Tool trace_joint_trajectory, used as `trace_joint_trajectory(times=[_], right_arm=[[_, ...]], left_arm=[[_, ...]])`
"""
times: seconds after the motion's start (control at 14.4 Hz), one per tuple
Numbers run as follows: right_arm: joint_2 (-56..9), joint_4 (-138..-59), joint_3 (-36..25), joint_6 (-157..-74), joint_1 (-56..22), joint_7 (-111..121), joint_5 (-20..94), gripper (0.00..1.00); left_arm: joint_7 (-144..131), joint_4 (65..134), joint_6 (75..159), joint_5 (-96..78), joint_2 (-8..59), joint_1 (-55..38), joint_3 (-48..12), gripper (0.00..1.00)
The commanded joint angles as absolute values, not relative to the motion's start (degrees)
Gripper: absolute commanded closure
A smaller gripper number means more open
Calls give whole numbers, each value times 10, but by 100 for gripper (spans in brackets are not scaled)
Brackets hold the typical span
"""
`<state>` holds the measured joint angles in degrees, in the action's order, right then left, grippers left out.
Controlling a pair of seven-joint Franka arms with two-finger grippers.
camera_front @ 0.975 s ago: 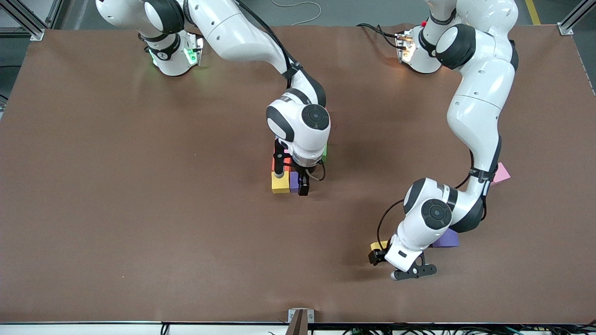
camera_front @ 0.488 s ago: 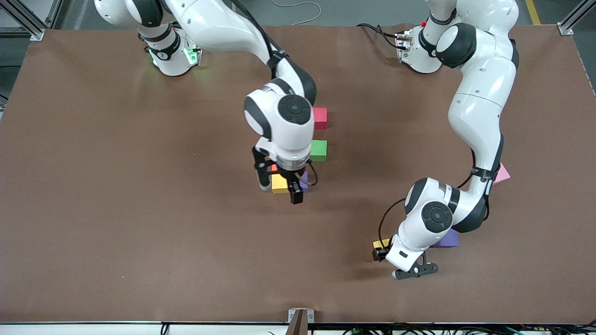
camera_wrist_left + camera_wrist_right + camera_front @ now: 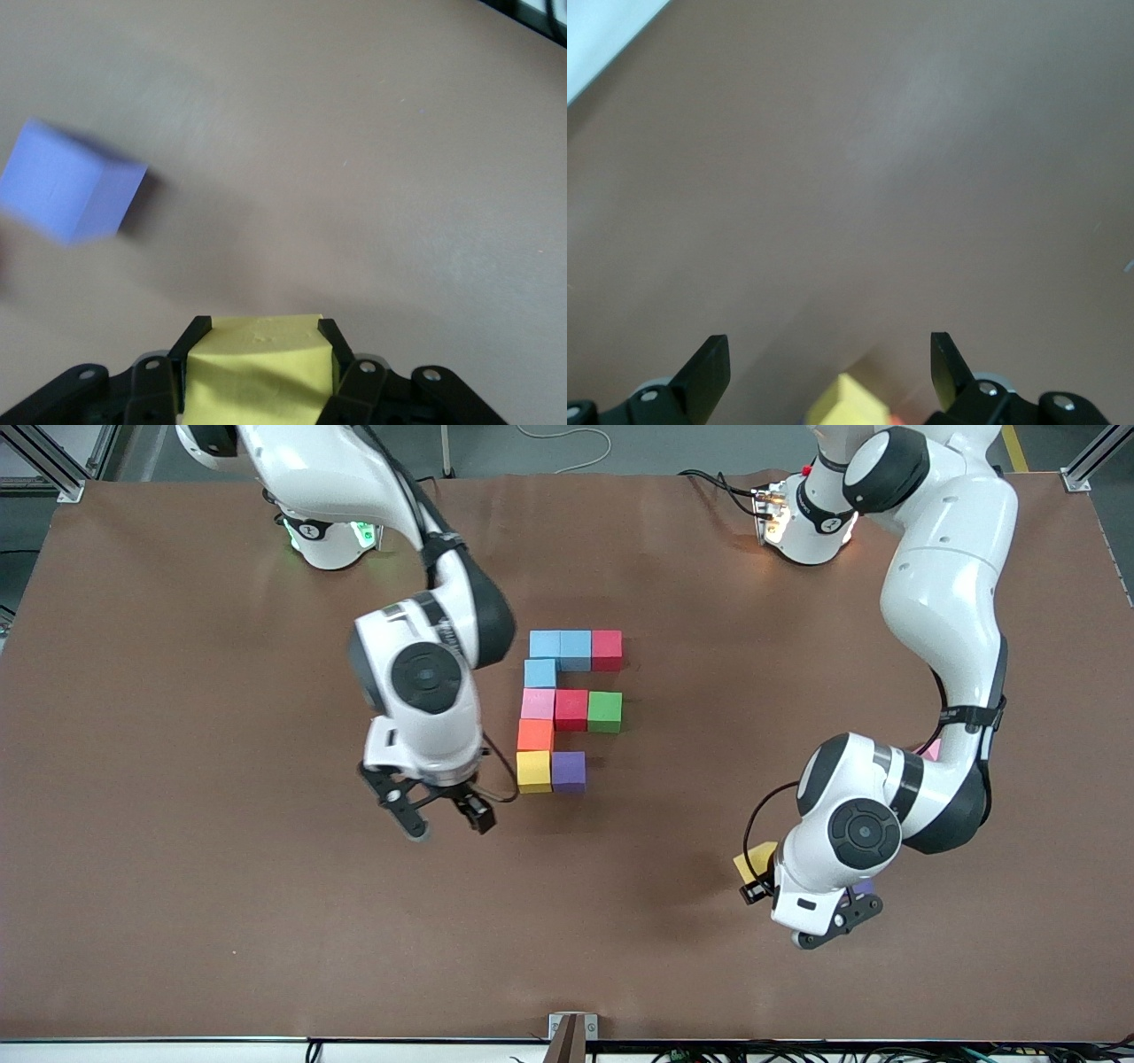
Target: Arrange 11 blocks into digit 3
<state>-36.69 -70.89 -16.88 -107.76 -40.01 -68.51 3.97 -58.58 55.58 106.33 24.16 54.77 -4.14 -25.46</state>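
1. We see the small yellow foam cube clamped between the left gripper's fingers, toward the left arm's end of the table.
2. The unfinished figure of coloured foam cubes lies mid-table, toward the right arm's end from that cube; its bar nearest the front camera lacks one block beside the purple cube.
3. The right gripper hangs spread and empty beside the figure.

The left arm hides most of a pink block and, apparently, 1 purple block.
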Motion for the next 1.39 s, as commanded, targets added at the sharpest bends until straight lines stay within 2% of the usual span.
trace_joint_trajectory(times=[0.0,0.35,0.56,0.91,1.18,1.32], right_arm=[[-279,-800,-156,-1053,-346,-521,65,0],[-232,-790,-159,-942,-231,-180,81,0],[-213,-785,-162,-912,-159,3,70,0],[-211,-735,-162,-847,-77,96,26,0],[-212,-701,-160,-832,-53,94,31,0],[-212,-695,-160,-833,-52,93,32,0]], left_arm=[[-732,612,1055,238,509,-47,-264,67],[-1028,615,1064,285,515,-119,-263,67],[-1236,628,1070,319,519,-152,-263,66],[-1430,719,1077,334,503,-177,-266,66],[-1498,833,1161,341,451,-177,-279,66],[-1523,869,1191,365,441,-178,-279,66]])
